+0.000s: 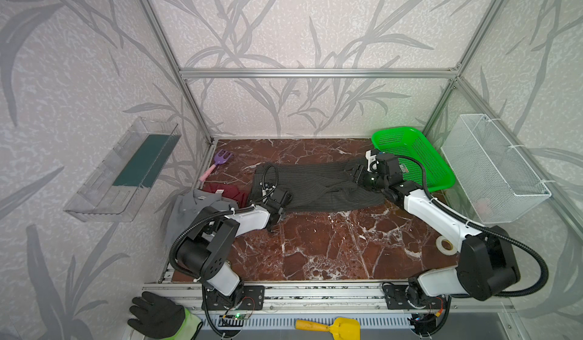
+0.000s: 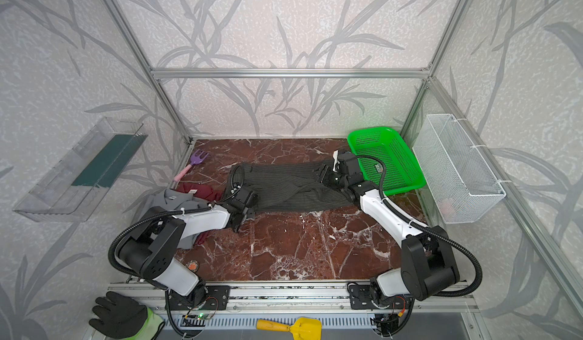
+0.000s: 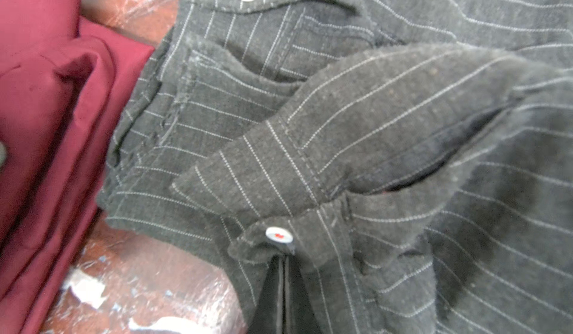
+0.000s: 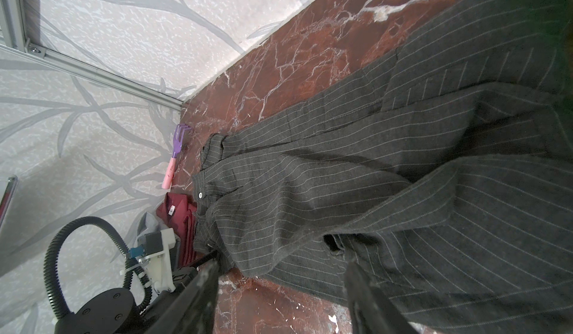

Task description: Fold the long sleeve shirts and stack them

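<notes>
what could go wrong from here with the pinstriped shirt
The left gripper is shut on only a small bunch of the pinstriped shirt beside a button, so it may slip out or lift just one layer. The right gripper is open, so pulling now would likely bunch the shirt unevenly. The dark red shirt lies right beside the pinstriped edge and might get dragged.

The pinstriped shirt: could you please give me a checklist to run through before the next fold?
1. Left gripper shut on the pinstriped shirt: ok.
2. Right gripper holding the shirt: not ok, its jaws stand open.
3. Shirt spread flat: not ok, it is bunched across the middle.
4. Table in front of the shirt bare: ok.
5. Dark red shirt apart from it: cannot tell, they lie edge to edge.
</notes>
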